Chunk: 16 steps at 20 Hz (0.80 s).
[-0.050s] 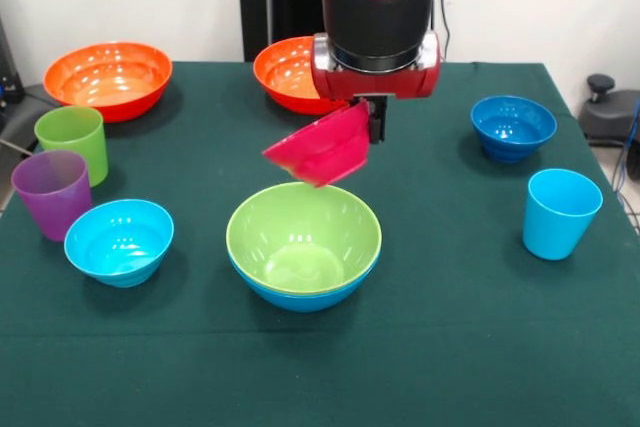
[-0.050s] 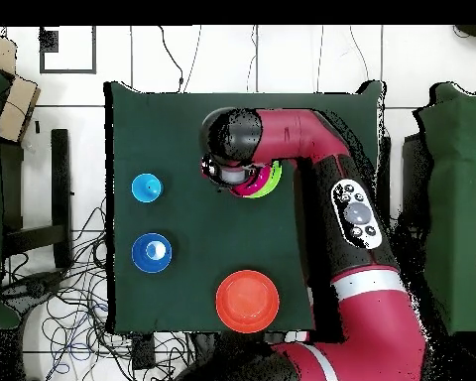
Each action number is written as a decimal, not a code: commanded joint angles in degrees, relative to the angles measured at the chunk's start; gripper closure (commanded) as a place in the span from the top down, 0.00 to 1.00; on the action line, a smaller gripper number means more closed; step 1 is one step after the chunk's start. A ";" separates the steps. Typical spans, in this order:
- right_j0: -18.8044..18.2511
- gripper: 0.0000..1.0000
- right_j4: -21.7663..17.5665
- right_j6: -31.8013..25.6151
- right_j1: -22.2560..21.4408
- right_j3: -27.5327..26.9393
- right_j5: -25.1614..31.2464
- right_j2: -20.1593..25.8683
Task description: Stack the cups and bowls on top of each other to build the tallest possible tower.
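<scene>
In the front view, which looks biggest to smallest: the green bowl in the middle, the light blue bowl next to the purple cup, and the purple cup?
1. Lime green bowl, clearly biggest.
2. Cyan bowl.
3. Purple cup, narrowest, though about as tall as the cyan bowl.

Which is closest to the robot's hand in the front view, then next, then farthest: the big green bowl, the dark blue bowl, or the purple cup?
From the hand holding the magenta bowl:
1. Big green bowl, just below it.
2. Dark blue bowl, off to the picture's right.
3. Purple cup, far at the left edge.
</scene>
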 commanded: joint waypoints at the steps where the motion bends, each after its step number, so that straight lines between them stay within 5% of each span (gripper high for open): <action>1: 1.00 0.00 0.04 1.35 5.01 -7.16 4.70 -1.28; 16: -0.41 0.00 -1.77 1.44 4.02 1.46 -6.64 -2.35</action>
